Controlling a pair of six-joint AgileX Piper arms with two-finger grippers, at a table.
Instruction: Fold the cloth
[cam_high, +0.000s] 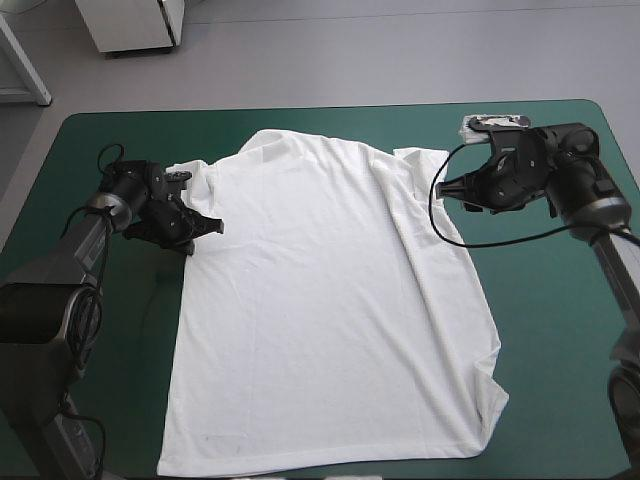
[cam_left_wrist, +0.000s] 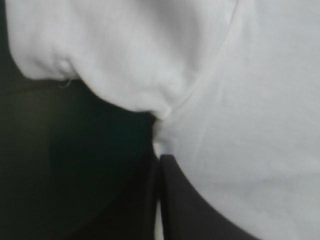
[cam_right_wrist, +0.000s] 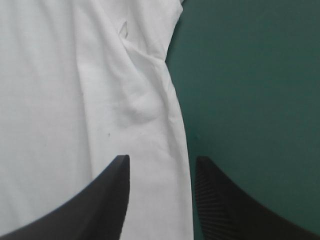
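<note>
The white T-shirt (cam_high: 330, 300) lies spread flat on the teal-green cover (cam_high: 560, 330), collar toward the far edge and hem at the near edge. Its right side is creased, with a long fold running down from the right sleeve. My left gripper (cam_high: 205, 228) is at the left armpit, below the left sleeve. In the left wrist view that gripper (cam_left_wrist: 160, 157) is shut on the T-shirt (cam_left_wrist: 240, 100) where the sleeve seam meets the body. My right gripper (cam_high: 465, 195) hovers open beside the right sleeve. In its own view it (cam_right_wrist: 162, 160) straddles the T-shirt's (cam_right_wrist: 60, 100) side edge.
Bare teal-green cover (cam_right_wrist: 250, 75) runs along both sides of the shirt, wider on the right. The hem reaches almost to the table's near edge, and the collar stops short of the far edge.
</note>
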